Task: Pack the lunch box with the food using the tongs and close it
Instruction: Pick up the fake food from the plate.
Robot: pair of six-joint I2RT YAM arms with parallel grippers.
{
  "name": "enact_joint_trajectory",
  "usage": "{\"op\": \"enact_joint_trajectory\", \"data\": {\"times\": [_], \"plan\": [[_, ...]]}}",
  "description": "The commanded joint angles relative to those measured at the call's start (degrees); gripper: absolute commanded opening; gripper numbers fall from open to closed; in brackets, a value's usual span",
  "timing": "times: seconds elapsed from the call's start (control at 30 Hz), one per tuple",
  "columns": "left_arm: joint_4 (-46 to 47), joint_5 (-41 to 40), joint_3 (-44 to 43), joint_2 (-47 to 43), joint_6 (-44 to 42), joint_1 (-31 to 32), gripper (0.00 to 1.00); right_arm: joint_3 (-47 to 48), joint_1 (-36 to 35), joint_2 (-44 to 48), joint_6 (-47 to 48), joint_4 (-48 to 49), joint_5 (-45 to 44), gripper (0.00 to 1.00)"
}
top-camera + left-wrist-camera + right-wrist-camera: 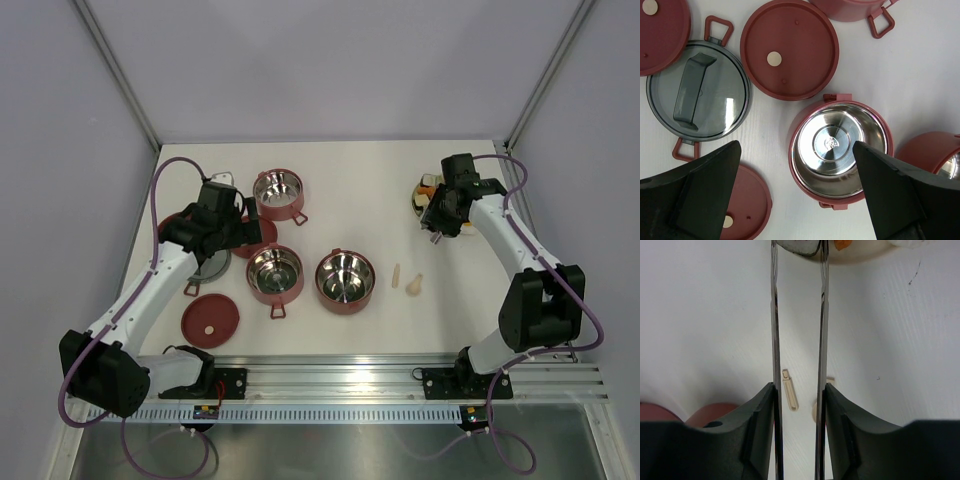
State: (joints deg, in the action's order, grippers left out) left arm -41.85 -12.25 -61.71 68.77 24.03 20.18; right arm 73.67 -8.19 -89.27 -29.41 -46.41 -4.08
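My right gripper [799,395] clamps the springy steel tongs [798,315] mid-blade, tips straddling a soft, slippery sushi piece [799,245] ahead; squeeze lightly; left gripper [795,192] gapes empty

Glossy steel bowl insides [840,142], matt dark-red lids [789,49], perhaps plastic, polished metal tongs [797,315]

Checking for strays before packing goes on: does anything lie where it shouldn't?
Yes. Two beige pieces lie on the bare table, right of the bowls, away from the plate. They look dropped or misplaced.
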Motion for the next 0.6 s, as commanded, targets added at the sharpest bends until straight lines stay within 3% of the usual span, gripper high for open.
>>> {"op": "enact_joint_trajectory", "data": {"times": [0.0,0.3,0.57], "plan": [[2.56,0.38,0.54,0.13,-0.21,0.03,0.99,0.42,0.19,3.67,-0.56,-0.96,-2.69,0.35],[2.91,7.76,0.54,3.20,-1.35,2.92,0.99,0.86,0.19,5.69,0.14,-2.45,-3.92,0.30],[-2.62,15.06,1.15,7.61,-3.81,8.90,0.89,0.16,0.19,5.78,0.67,-1.31,-2.43,0.29]]}}
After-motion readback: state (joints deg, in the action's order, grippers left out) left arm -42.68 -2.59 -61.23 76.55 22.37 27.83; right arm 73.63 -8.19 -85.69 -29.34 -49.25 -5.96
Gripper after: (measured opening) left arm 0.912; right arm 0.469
